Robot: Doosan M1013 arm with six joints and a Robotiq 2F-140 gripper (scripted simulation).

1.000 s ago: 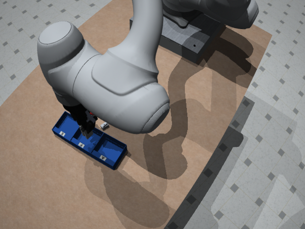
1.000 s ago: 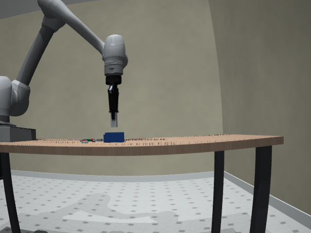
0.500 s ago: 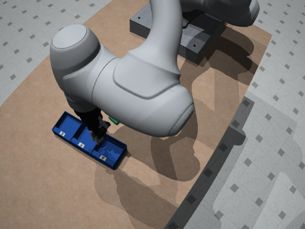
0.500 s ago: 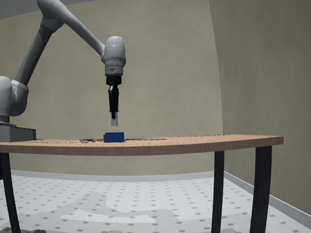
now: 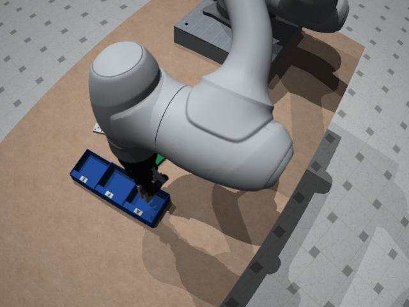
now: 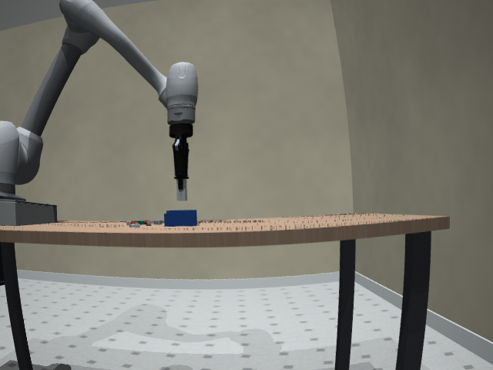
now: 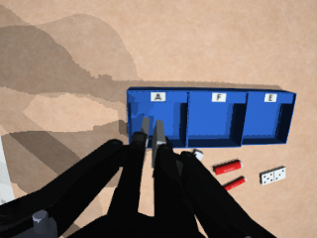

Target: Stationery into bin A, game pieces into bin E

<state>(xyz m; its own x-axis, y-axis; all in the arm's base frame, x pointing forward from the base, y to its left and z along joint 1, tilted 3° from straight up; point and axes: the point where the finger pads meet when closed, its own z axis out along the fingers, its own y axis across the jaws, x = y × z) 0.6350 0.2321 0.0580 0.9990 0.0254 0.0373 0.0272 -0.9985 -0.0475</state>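
Note:
A blue tray of three bins [image 5: 120,188] stands on the table, with labels on its front wall. In the wrist view the bin marked A [image 7: 158,119] is at the left end and the bin marked E [image 7: 269,118] at the right. My gripper [image 5: 144,194] hangs just above the tray [image 6: 180,218], over the A end, as the side view [image 6: 182,195] and the wrist view [image 7: 151,131] also show. Its fingers are slightly open, and I see nothing between the grey pads. Behind the tray lie two red bars [image 7: 229,175], a white domino [image 7: 272,175] and a small white piece [image 7: 197,155].
A green item [image 5: 160,160] peeks out from under the arm behind the tray. The white domino with dots [image 5: 98,128] lies farther back. The arm's base block [image 5: 211,36] stands at the table's far end. The arm hides much of the table in the overhead view.

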